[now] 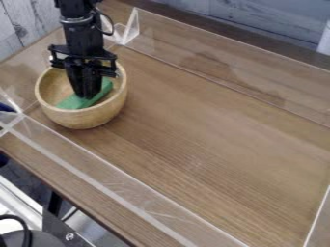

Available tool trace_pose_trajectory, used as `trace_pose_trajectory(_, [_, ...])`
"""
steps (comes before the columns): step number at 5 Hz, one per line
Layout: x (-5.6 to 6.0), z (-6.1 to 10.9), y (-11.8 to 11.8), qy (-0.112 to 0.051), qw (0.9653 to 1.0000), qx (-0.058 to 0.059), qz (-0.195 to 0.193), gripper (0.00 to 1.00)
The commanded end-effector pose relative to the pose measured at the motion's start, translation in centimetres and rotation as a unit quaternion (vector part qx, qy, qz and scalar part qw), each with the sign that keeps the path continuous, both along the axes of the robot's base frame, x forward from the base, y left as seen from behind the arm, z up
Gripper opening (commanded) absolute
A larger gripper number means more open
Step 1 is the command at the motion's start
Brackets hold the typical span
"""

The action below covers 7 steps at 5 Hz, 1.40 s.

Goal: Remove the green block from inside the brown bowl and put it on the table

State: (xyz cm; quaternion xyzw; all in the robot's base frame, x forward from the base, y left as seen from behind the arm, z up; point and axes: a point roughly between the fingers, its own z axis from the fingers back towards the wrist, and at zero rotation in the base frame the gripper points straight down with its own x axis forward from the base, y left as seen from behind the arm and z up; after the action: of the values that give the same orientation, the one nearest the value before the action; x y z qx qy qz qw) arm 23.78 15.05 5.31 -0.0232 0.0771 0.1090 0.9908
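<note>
The brown bowl (80, 108) sits on the table (206, 125) at the left. Inside it lies the green block (88, 99), partly hidden by the black fingers. My gripper (85, 89) points straight down into the bowl, its two fingers drawn close together above the block. The block still rests on the bowl's floor.
Low clear acrylic walls (129, 198) edge the table on all sides. A clear triangular bracket (127, 29) stands at the back wall just behind the arm. Bare wood-grain surface stretches to the right of the bowl.
</note>
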Motion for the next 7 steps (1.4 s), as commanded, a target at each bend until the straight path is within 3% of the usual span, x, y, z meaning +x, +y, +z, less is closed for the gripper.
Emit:
trace_pose_trajectory(1, [1.3, 2.6, 0.5, -0.037, 0.9991, 0.020, -0.004, 0.00])
trace_pose_trajectory(3, [2.3, 5.4, -1.0, -0.058, 0.9981, 0.015, -0.017, 0.00])
trace_pose_trajectory(5, [4.9, 8.6, -7.9, -0.071, 0.9953, -0.005, -0.066, 0.00])
trace_pose_trajectory(7, [3.2, 8.0, -4.1, -0.074, 0.9962, 0.004, -0.046, 0.00])
